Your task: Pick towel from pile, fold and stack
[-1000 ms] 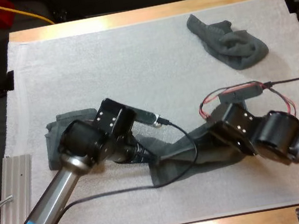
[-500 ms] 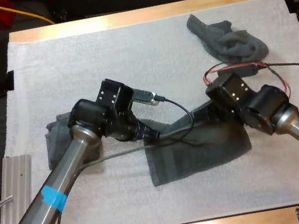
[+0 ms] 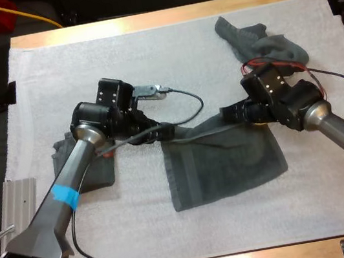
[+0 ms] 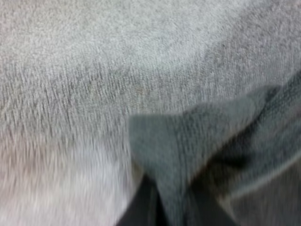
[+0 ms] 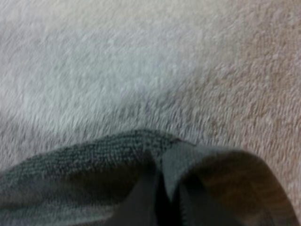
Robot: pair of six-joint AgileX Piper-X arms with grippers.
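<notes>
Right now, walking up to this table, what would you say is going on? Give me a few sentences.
Two robot arms are handling one dark grey-green towel on the white mat. The left gripper and right gripper each pinch a corner of its far edge, which sags between them, while the rest lies flat. A crumpled towel sits at the far right, and another towel lies under the left arm.
</notes>
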